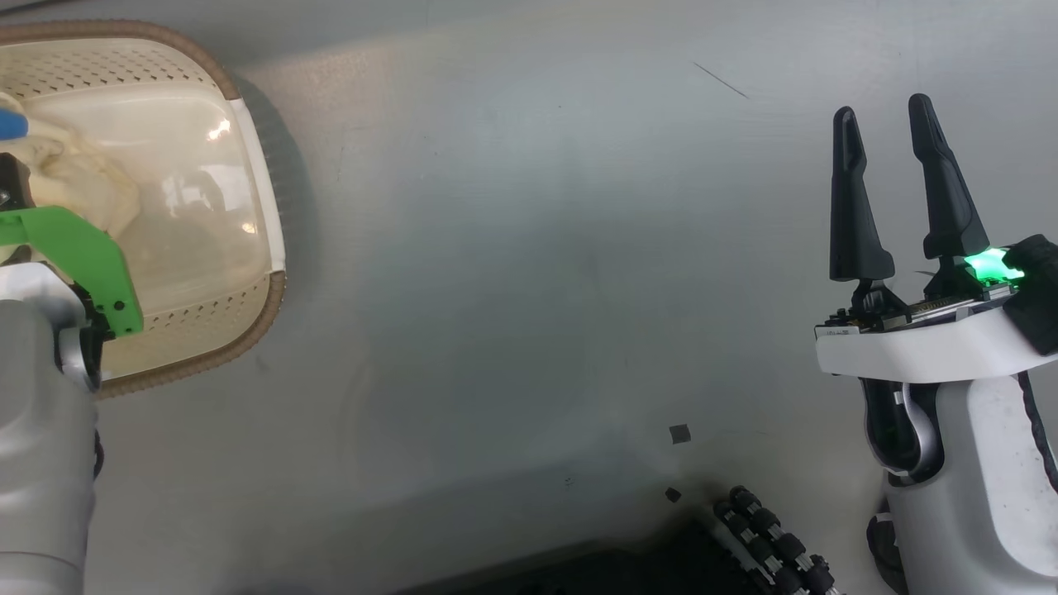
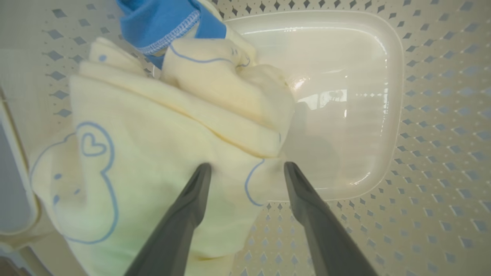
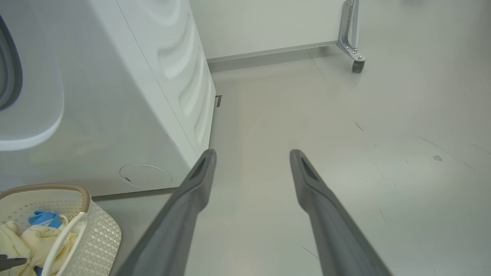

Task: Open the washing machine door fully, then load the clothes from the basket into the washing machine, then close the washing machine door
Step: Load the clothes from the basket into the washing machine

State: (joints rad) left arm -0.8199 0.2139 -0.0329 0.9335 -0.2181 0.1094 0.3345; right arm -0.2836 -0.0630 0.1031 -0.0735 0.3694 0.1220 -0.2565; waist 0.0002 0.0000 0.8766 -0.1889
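The cream basket (image 1: pixel 248 165) with a brown rim stands on the floor at the upper left of the head view. My left arm's green bracket (image 1: pixel 78 248) reaches down into it. Inside, my left gripper (image 2: pixel 247 168) is open, its fingertips resting at the edge of the pale yellow clothes (image 2: pixel 153 153) with blue outlines and a blue cuff (image 2: pixel 161 19). My right gripper (image 1: pixel 897 149) is open and holds nothing, over bare floor (image 3: pixel 253 153). The white washing machine (image 3: pixel 115 96) stands behind the basket (image 3: pixel 92 237), which holds the clothes (image 3: pixel 34 237). A dark curved band shows at its left edge; I cannot tell whether it is the washing machine door.
Grey floor (image 1: pixel 496 289) stretches between the basket and my right arm. Two small dark scraps (image 1: pixel 679 433) lie near my base's roller wheels (image 1: pixel 769 529). A metal leg with a caster (image 3: pixel 358 65) stands by the far wall, beyond the machine's corner.
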